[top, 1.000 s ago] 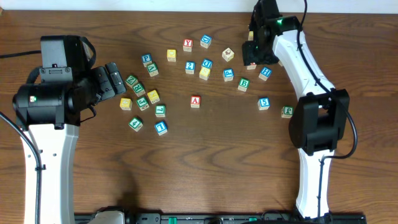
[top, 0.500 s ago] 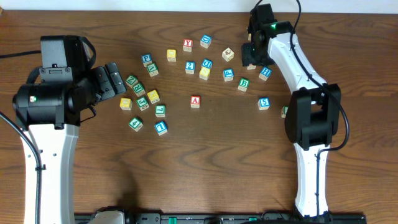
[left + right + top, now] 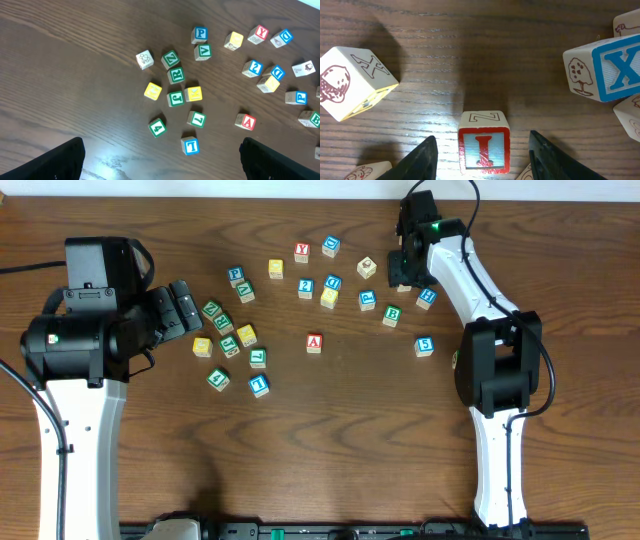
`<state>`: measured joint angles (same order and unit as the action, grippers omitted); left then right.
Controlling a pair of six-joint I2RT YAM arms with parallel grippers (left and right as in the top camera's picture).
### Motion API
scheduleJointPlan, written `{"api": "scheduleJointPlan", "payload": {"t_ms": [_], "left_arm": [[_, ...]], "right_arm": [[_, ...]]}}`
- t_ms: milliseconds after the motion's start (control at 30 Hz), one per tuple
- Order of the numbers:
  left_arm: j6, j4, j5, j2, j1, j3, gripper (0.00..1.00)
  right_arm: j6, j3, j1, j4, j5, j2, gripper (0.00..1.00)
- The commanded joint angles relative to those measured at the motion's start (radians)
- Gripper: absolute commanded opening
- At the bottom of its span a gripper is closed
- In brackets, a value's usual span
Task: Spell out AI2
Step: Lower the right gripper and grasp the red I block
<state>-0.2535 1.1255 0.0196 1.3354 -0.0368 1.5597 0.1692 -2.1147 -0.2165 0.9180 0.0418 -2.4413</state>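
In the right wrist view the red-framed "I" cube (image 3: 484, 150) stands on the table between the two dark fingers of my right gripper (image 3: 482, 156). A gap shows on each side of it, so the jaws are open around it without touching. Seen from overhead, that gripper (image 3: 404, 270) hangs at the back right and hides the cube. The red "A" cube (image 3: 314, 343) (image 3: 246, 121) lies alone mid-table. The blue "2" cube (image 3: 306, 287) (image 3: 252, 68) sits behind it. My left gripper (image 3: 185, 305) (image 3: 162, 167) hovers wide open at the left, holding nothing.
Several other letter cubes lie scattered across the back and left of the table. A blue "X" cube (image 3: 612, 70) and a pale tilted cube (image 3: 355, 82) flank the right gripper. The blue "5" cube (image 3: 424, 346) and blue "1" cube (image 3: 259, 385) lie nearer the front.
The right gripper's jaws have narrowed around the "I" cube, and the right arm's elbow has swung a little left. The left arm has not moved.
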Motion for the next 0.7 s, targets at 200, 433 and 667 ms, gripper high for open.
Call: {"api": "scheduleJointPlan", "payload": {"t_ms": [200,433,667], "left_arm": [[0.017,0.003,-0.013,0.009,-0.003,-0.004,0.98],[0.017,0.003,-0.013,0.009,-0.003,-0.004,0.98],[0.017,0.003,-0.013,0.009,-0.003,-0.004,0.98]], "right_arm": [[0.018,-0.016,-0.001,-0.001,0.027,-0.03,0.49],[0.018,-0.016,-0.001,-0.005,0.029,-0.033,0.46],[0.026,-0.015,-0.001,-0.01,0.032,-0.055,0.44]]}}
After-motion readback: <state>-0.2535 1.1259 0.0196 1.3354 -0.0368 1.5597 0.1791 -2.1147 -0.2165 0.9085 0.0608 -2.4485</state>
